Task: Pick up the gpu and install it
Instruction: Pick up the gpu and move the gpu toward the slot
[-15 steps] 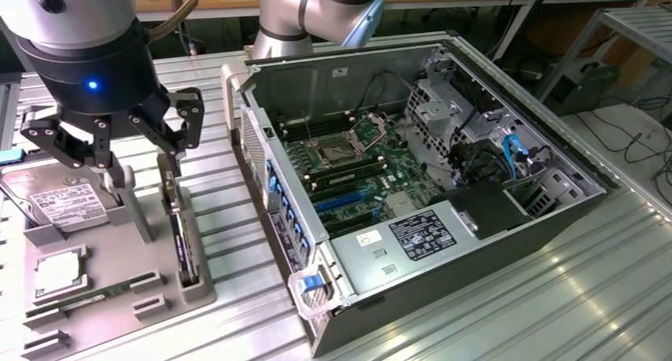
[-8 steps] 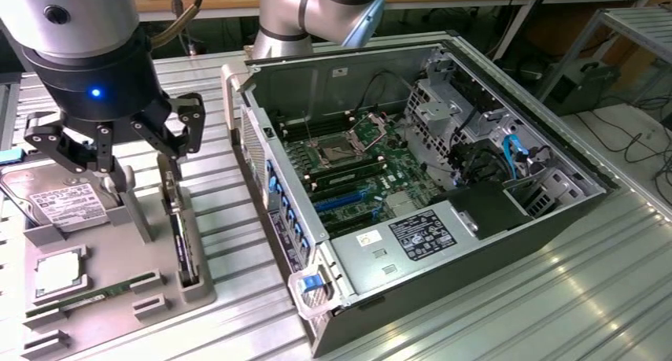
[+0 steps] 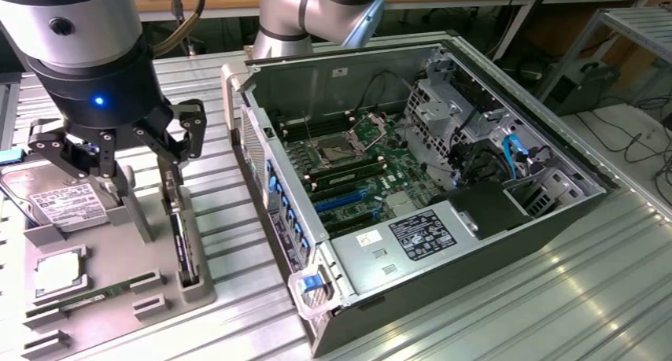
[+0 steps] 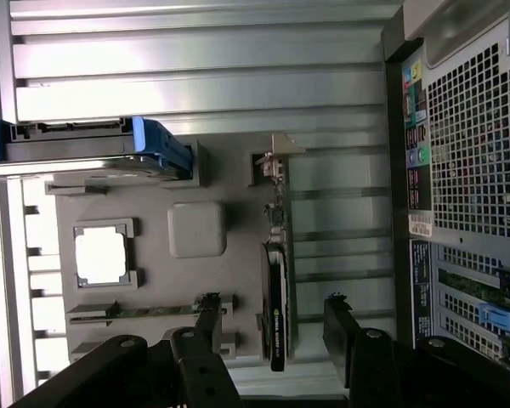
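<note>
The gpu (image 3: 181,239) is a thin black card standing on edge in a slot of the grey holder tray (image 3: 126,255), on the exterior view's left. Its silver bracket points away from the fan end. In the wrist view the gpu (image 4: 274,310) runs lengthwise between my fingers, bracket end farthest from them. My gripper (image 3: 137,172) hangs just above the card, open, one finger on each side and apart from it. In the wrist view the gripper (image 4: 272,310) straddles the card's near end. The open computer case (image 3: 420,180) lies on the exterior view's right, its motherboard (image 3: 352,168) exposed.
The tray also holds a silver hard drive (image 3: 58,200), a square processor (image 3: 58,270) and a green memory stick (image 3: 100,294). The case's rear panel (image 4: 467,170) stands close beside the tray. Everything rests on a ribbed metal table (image 3: 546,298). The arm's base (image 3: 315,15) stands behind the case.
</note>
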